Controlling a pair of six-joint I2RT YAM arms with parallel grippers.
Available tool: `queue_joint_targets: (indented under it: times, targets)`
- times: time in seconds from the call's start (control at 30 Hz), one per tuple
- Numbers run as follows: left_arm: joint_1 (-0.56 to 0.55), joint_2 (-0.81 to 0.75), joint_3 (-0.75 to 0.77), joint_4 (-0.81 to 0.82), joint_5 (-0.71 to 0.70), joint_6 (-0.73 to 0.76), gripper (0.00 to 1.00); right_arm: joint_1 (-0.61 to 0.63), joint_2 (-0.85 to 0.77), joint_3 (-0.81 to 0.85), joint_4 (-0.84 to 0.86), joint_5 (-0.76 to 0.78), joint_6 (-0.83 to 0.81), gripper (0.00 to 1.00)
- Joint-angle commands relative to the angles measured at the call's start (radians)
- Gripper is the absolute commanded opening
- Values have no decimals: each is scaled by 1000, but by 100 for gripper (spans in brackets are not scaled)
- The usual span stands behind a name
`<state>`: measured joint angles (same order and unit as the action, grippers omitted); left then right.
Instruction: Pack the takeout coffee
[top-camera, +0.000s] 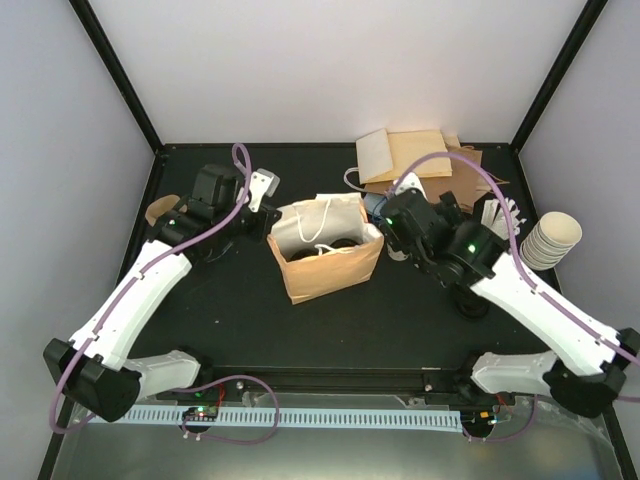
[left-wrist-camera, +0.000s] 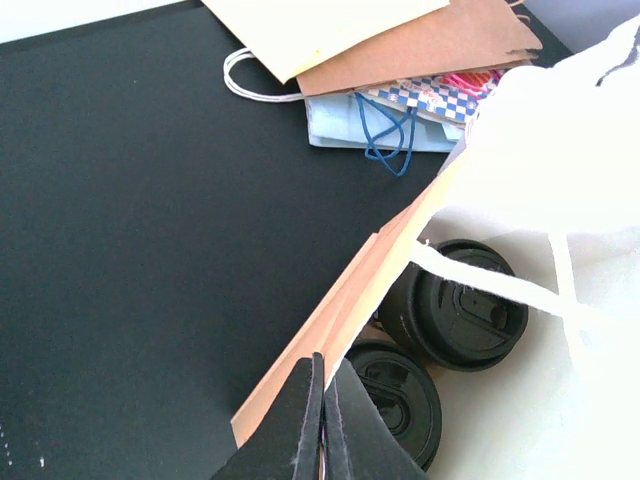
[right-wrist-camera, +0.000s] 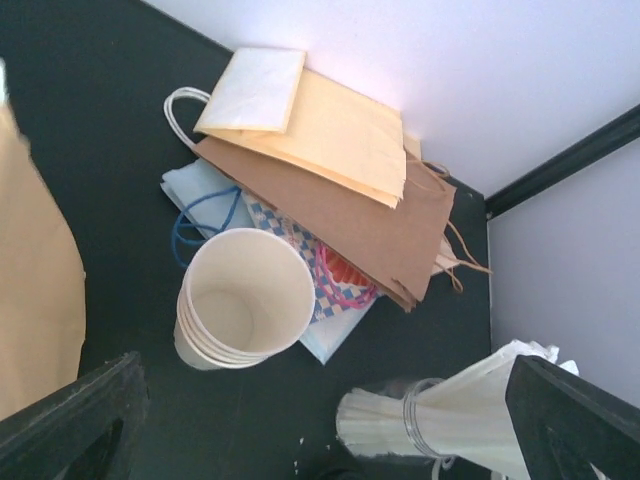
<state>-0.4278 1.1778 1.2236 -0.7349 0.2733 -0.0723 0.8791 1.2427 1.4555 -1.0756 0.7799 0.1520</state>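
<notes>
Top external view: the brown paper bag (top-camera: 325, 268) stands open in the middle of the frame on the black table (top-camera: 230, 330); dark lids show inside it, so the takeout coffee (top-camera: 343, 243) sits in the bag, low under the white handles (top-camera: 322, 222); the left gripper (top-camera: 268, 212) is at the bag's upper-left rim, the right gripper (top-camera: 388, 215) just beside its right wall; a pile of flat bags (top-camera: 420, 160) lies at the upper right.

Left wrist view: the fingers (left-wrist-camera: 300, 430) at the bottom centre are pressed fully together, apparently with the bag's rim pinched between them; two black lids (left-wrist-camera: 460, 315) sit side by side inside the bag at the lower right, the upper one crossed by one of the white handles; which of the two is the cup meant I cannot tell.

Right wrist view: the fingers (right-wrist-camera: 70, 420) stand at the two lower corners, spread wide with nothing between them; under them is a stack of lidless cups (right-wrist-camera: 245, 300) in the left centre, with the flat bags above it and the brown bag's wall at the left edge.

Packing looks unfinished; the step in hand seems to be reaching for the stack of cups with the right gripper. The right arm should come down clear of the bag, so its wide fingers miss the handles and the wall; the left should let go only once the bag stands steady, then back off outward, not across the opening.
</notes>
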Motion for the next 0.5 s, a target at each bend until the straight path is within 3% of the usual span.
queue_joint_targets:
  times: [0.0,0.23,0.47]
  targets:
    - [-1,17,56,62,7,-19,2,-3,-167,-173,208,14,-76,100]
    - [4,25,72,62,23,-9,1,-3,-378,-388,381,-4,-99,100]
    - [11,33,65,78,33,-7,2,-56,-369,-450,329,16,26,100]
